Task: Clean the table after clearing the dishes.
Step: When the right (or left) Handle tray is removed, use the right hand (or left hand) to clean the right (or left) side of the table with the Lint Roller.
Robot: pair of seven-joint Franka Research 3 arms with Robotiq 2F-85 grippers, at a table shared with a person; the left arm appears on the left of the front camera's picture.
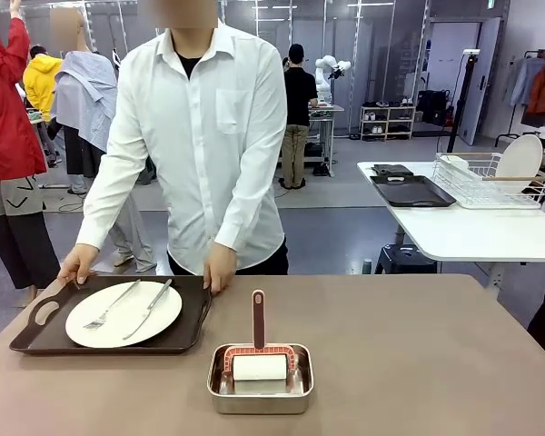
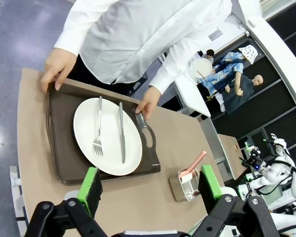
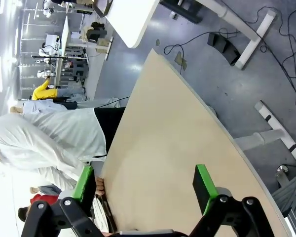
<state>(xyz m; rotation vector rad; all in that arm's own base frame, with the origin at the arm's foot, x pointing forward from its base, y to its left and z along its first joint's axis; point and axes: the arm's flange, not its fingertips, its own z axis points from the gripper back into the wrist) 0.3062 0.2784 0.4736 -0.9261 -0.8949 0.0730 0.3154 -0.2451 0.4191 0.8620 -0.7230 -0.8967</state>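
On the taupe-brown table [image 1: 418, 354] a dark brown tray [image 1: 36, 341] sits at the far left, carrying a white plate [image 1: 123, 315] with a fork [image 1: 109, 307] and a knife [image 1: 150, 309]. A person in a white shirt holds the tray with a hand [image 1: 76, 265] at its left end and a hand [image 1: 220, 266] at its right end. From above, the left wrist view shows the tray [image 2: 61, 153], the plate [image 2: 108, 148] and my left gripper [image 2: 148, 185], open and well clear of them. My right gripper [image 3: 145, 187] stands open over bare table [image 3: 163, 148].
A small steel pan [image 1: 260, 400] holding a red-handled roller [image 1: 259, 345] stands at the table's front middle, also seen as the pan [image 2: 185, 185]. A white side table [image 1: 472, 227] at back right carries a dark tray [image 1: 411, 191] and a dish rack [image 1: 490, 182].
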